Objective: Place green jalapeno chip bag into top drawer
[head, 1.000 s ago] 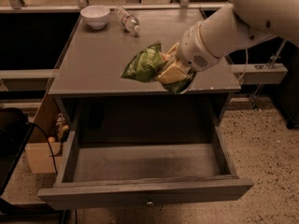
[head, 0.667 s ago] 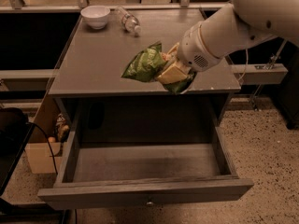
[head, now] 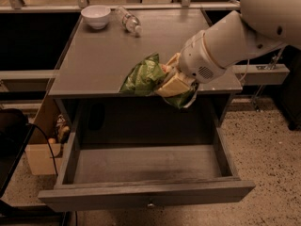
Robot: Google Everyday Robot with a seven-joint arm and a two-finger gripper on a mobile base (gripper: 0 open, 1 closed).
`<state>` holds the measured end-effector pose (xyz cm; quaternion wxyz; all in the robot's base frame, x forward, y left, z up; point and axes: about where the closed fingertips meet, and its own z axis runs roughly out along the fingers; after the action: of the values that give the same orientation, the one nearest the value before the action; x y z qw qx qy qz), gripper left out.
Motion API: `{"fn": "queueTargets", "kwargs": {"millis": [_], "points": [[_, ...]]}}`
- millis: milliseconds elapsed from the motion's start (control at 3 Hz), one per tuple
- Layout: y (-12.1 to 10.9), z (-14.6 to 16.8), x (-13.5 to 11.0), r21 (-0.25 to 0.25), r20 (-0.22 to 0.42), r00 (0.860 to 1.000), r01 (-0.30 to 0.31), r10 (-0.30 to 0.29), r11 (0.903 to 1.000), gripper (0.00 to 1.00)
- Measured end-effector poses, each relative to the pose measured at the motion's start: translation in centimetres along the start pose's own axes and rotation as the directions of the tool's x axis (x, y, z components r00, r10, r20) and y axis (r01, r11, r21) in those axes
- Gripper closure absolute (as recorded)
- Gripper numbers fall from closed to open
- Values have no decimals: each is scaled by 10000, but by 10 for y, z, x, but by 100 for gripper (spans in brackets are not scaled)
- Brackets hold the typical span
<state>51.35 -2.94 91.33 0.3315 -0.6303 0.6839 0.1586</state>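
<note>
The green jalapeno chip bag is crinkled and held in the air at the front edge of the grey tabletop. My gripper is shut on the chip bag, its tan fingers clamped on the bag's right end, with the white arm reaching in from the upper right. The top drawer is pulled wide open below the bag. Its inside shows nothing in it, and its small metal knob sits at the centre of the front panel.
A white bowl and a clear plastic bottle lie at the back of the tabletop. A cardboard box and a dark cable stand on the floor to the left of the cabinet. Speckled floor lies to the right.
The arm has carried the chip bag a little forward at the front edge of the tabletop, above the open drawer.
</note>
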Motion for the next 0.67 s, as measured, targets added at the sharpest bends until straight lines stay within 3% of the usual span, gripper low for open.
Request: {"fn": "queueTargets", "kwargs": {"millis": [333,667], "points": [[17,2,4,-256,76,10000,-39,41,9997,100],[47,29,35,-165,584,9982,-127,137,9998,100]]}}
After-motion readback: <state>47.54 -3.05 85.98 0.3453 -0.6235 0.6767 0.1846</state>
